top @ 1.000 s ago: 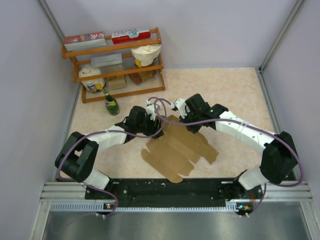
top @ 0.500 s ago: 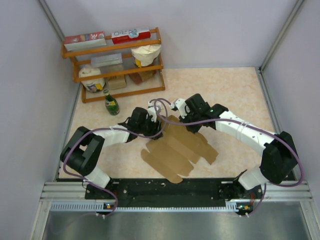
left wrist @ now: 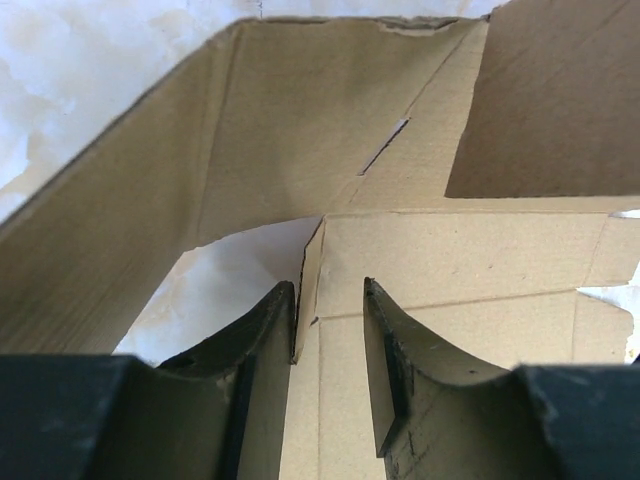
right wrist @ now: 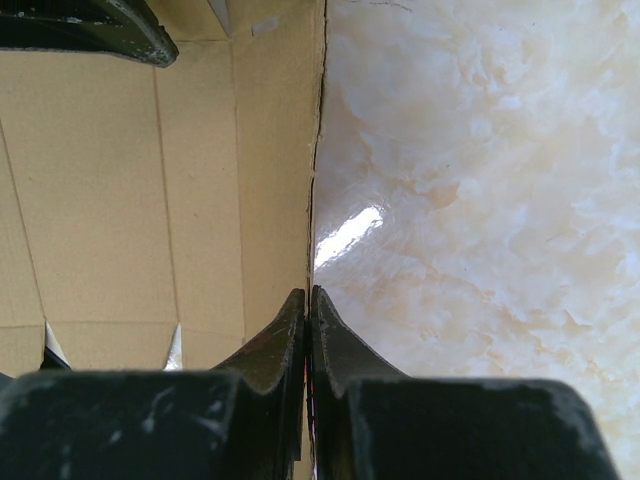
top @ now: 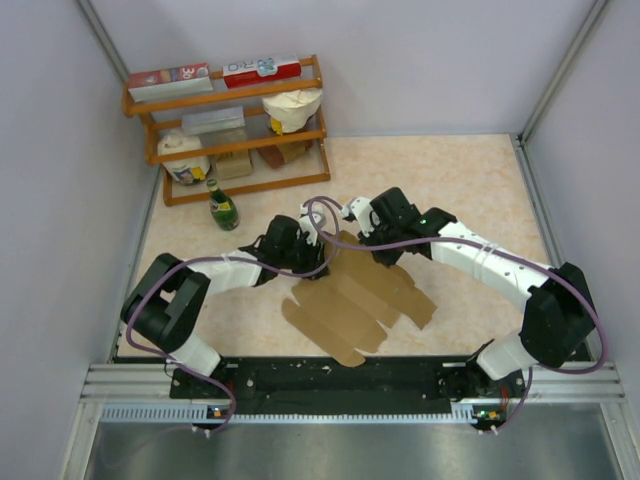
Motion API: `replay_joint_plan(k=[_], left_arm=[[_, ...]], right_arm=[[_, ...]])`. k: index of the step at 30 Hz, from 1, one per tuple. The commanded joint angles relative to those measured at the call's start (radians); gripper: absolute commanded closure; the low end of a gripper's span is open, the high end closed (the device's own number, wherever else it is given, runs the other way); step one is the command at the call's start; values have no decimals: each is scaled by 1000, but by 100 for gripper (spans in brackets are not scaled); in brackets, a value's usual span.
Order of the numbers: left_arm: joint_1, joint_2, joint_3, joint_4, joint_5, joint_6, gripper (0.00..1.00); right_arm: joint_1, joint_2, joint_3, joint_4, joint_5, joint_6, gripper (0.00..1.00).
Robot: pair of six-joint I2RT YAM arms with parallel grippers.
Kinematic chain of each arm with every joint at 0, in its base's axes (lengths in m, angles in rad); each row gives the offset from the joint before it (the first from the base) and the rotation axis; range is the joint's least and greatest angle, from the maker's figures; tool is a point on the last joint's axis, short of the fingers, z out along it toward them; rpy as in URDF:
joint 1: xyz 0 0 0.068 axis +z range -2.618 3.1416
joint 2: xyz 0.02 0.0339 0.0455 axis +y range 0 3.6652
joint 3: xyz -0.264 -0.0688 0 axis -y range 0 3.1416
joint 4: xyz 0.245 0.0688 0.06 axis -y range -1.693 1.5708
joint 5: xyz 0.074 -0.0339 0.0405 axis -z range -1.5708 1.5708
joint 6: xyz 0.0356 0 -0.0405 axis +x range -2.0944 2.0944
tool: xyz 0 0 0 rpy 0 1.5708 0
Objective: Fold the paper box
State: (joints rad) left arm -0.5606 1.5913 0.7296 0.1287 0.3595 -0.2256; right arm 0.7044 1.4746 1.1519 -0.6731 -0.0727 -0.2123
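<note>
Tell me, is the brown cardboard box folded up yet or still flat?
Mostly flat. The paper box lies spread on the table; only its far panel, by the left gripper, and the side panel held by the right gripper stand bent upward.

From my feed I see a marbled beige table (top: 450,180) boxed in by plain pale walls (top: 430,60). An orange wooden rack (top: 245,187) stands at the far left corner. An aluminium rail (top: 330,398) runs along the near edge. Overhead light leaves a glare (right wrist: 345,235) on the tabletop.
</note>
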Motion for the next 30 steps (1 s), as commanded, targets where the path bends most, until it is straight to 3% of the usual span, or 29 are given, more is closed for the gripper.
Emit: replay_joint_plan(k=[1,15,30], left_arm=[[-12,-33,14,40,29,-27,62],[-76,-62,-10,57,22,-80,60],[-117,15,-1,86,30,-100,60]], right_arm=[[9,-14,25,23,-6,14,100],[7,15,25,33,-2,16,100],[9,13,19,30,-6,24,100]])
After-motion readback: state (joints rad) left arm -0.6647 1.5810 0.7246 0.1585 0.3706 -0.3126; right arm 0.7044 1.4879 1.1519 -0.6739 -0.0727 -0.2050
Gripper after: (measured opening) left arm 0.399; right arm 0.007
